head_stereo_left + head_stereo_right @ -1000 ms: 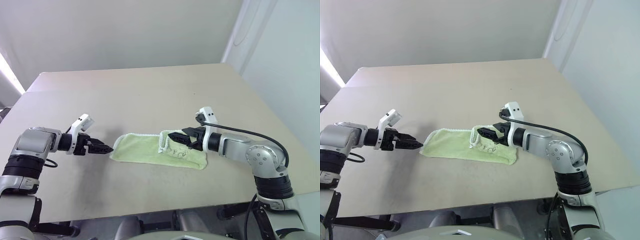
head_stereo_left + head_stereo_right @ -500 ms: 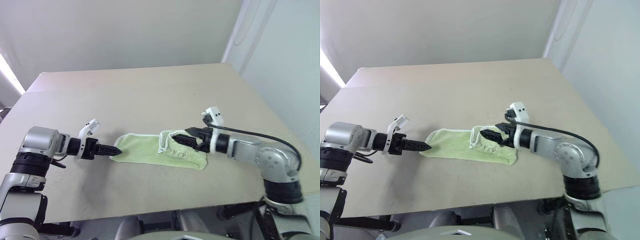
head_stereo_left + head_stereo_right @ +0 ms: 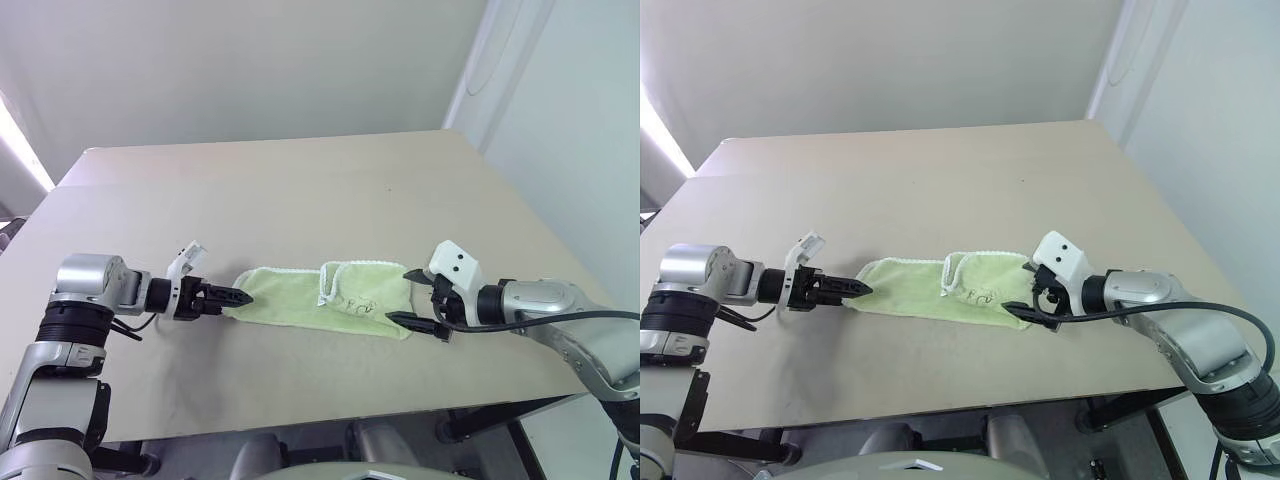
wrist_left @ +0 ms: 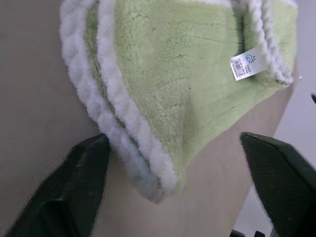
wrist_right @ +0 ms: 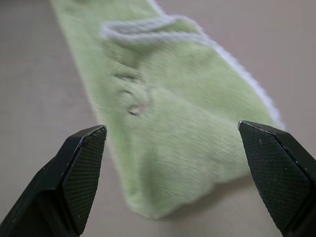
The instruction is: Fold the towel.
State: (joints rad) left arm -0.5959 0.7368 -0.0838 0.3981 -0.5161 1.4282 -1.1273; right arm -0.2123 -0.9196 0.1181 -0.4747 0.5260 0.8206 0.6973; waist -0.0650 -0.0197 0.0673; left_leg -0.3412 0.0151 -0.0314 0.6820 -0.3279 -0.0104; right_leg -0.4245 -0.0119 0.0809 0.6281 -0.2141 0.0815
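The towel (image 3: 325, 298) lies flat on the table (image 3: 300, 190), a long folded strip in the lower middle of the left eye view, running from left of centre across to the right. Its right part carries a folded-over flap with white edging, and a small dark mark (image 3: 352, 307) shows on that flap. In the left wrist view a white tag (image 4: 245, 64) sits near the flap's edge.

The left gripper (image 3: 232, 296) sits at the towel's left end, low over the table, pointing toward the right of the frame. Its fingers are spread, and in the left wrist view the towel's white-edged corner lies between them, close to one finger (image 4: 79, 187); I cannot tell whether it touches.

The right gripper (image 3: 418, 298) is at the towel's right end, pointing toward the left of the frame. Its jaws stand wide apart, one above and one below the short edge, and in the right wrist view that end of the cloth lies between the fingers (image 5: 74, 173), apart from both.
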